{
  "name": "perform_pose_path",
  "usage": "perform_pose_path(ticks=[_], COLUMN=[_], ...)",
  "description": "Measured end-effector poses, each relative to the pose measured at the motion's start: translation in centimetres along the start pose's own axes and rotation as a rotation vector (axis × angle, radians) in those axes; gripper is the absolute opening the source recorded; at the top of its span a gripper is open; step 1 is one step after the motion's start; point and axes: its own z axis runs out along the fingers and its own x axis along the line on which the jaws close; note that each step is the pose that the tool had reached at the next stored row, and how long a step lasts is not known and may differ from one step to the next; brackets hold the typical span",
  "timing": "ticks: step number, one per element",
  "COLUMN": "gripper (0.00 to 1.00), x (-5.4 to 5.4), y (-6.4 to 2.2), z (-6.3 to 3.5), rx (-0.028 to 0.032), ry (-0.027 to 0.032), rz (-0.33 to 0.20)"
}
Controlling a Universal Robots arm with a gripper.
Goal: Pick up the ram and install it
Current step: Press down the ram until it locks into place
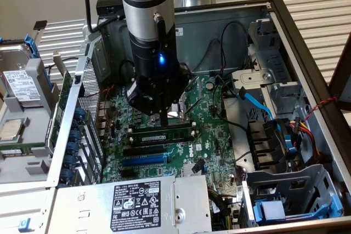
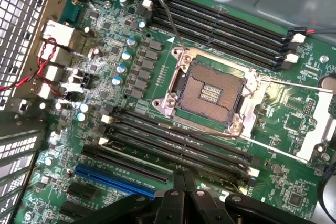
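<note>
— Your hand (image 1: pixel 164 120) hangs at the centre of the exterior frame over the motherboard (image 1: pixel 211 135), its two fingers pressed flat together with nothing between them.

— And where do you see the ram?

— Your ram (image 1: pixel 159 134) stands on edge in a black memory slot directly under the fingertips, just below centre, above the blue slot (image 1: pixel 143 160). You cannot tell whether the tips touch its top edge.

— What does the wrist camera give you?

— Your hand's (image 2: pixel 184 182) fingers meet in one closed point, near the CPU socket (image 2: pixel 210 90).
</note>
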Motion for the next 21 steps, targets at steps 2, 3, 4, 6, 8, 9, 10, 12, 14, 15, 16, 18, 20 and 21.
perform_pose_path(ticks=[2,3,4,6,8,9,10,12,14,15,16,18,20,21], gripper=[0.11,0.11,0.11,0.11,0.11,0.11,0.11,0.11,0.11,0.11,0.11,0.11,0.11,0.11], x=[0.00,0.00,0.00,0.00,0.00,0.00,0.00,0.00,0.00,0.00,0.00,0.00,0.00,0.00], y=[0.00,0.00,0.00,0.00,0.00,0.00,0.00,0.00,0.00,0.00,0.00,0.00,0.00,0.00], z=[0.00,0.00,0.00,0.00,0.00,0.00,0.00,0.00,0.00,0.00,0.00,0.00,0.00,0.00], rx=[0.0007,0.0011,0.0014,0.0021,0.0027,0.0031,0.0034,0.0041,0.0047,0.0051,0.0054,0.0060,0.0071,0.0077], ry=[-0.0004,-0.0007,-0.0009,-0.0013,-0.0018,-0.0020,-0.0022,-0.0026,-0.0031,-0.0033,-0.0035,-0.0039,-0.0042,-0.0042], rz=[0.029,0.044,0.058,0.088,0.117,0.132,0.146,0.175,0.203,0.218,0.231,0.258,0.284,0.296])
